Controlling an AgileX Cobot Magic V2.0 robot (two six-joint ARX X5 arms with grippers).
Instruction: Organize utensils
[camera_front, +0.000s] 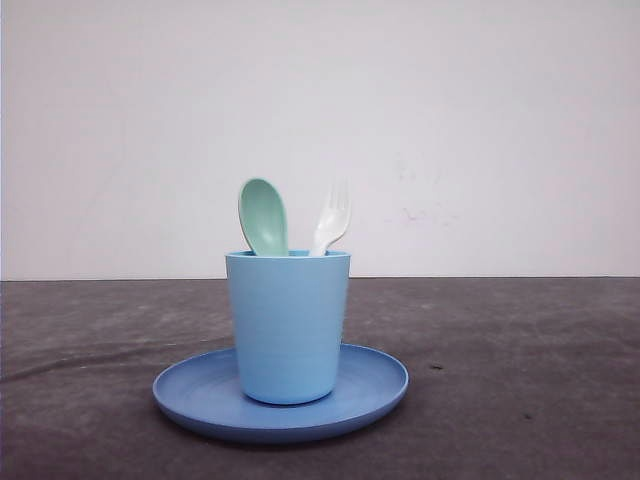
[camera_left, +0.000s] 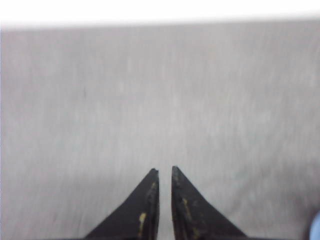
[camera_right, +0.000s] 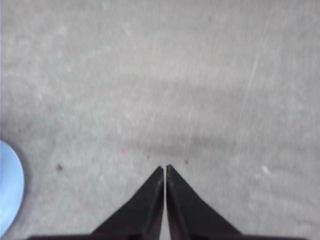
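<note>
A mint-green spoon (camera_front: 263, 215) and a white fork (camera_front: 332, 218) stand upright in a light blue cup (camera_front: 288, 325), bowl and tines sticking out above its rim. The cup sits on a round blue plate (camera_front: 372, 385) on the dark table. My left gripper (camera_left: 165, 171) hangs over bare grey table, its black fingers nearly together with a thin gap and nothing between them. My right gripper (camera_right: 165, 168) is shut over bare table too, fingertips almost touching, holding nothing.
A pale wall rises behind the table in the front view. The edge of the blue plate (camera_right: 9, 187) shows at the side of the right wrist view, and a sliver of blue (camera_left: 315, 227) at the corner of the left wrist view.
</note>
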